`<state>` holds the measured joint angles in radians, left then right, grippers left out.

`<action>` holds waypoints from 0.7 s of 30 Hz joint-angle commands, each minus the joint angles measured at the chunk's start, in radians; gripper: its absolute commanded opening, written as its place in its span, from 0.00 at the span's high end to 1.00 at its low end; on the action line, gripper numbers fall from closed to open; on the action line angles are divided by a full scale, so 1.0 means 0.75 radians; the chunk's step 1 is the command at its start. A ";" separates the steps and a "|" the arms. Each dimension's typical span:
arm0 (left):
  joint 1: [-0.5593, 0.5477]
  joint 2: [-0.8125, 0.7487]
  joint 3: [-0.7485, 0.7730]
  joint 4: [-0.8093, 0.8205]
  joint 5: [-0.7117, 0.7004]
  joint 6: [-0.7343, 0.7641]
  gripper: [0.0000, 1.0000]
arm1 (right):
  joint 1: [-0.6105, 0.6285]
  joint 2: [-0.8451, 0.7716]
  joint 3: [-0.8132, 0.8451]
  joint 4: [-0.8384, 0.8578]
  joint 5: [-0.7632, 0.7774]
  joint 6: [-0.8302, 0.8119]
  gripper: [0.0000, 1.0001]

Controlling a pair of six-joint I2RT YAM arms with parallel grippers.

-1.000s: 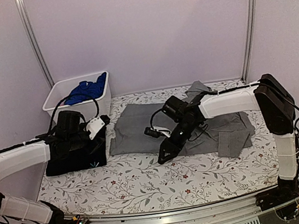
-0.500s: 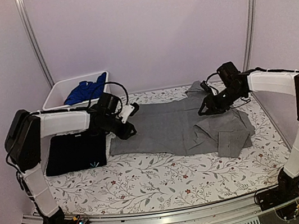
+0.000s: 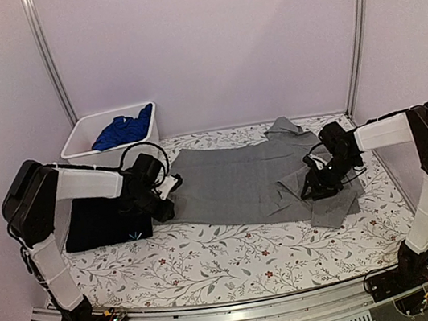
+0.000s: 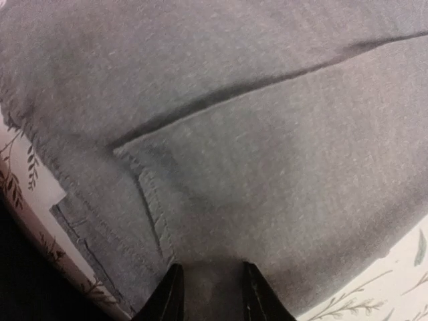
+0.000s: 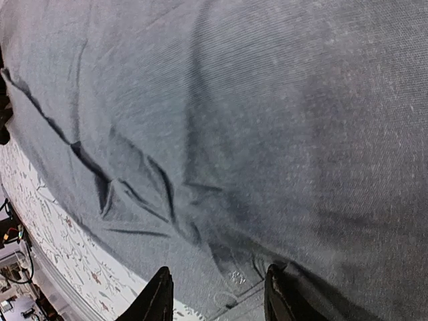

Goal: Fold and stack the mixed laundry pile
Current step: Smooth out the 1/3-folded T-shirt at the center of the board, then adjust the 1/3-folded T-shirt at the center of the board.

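The grey shirt [image 3: 242, 184] lies spread on the surface [image 3: 213, 258]. My left tool [image 4: 208, 297] straddles its left hem and my right tool [image 5: 217, 294] its right side. Both are part-spread over cloth; I cannot tell whether they pinch it.

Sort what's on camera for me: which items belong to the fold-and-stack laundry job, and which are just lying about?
Part of the job:
grey shirt, spread out mid-table
black T-shirt, lying flat at the left
blue garment, in the bin

Just lying about:
white bin
floral table cover
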<state>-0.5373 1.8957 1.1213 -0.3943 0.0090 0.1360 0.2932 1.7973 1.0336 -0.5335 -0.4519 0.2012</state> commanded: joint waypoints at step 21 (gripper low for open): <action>-0.036 -0.512 0.034 0.388 0.254 -0.029 0.00 | 0.007 -0.147 0.192 -0.384 0.288 -0.501 0.26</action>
<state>-0.5629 1.5032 1.1210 -0.1017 0.1795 0.1043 0.2916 1.5551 1.1206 -0.7650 -0.3172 -0.0639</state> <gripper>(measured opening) 0.995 0.744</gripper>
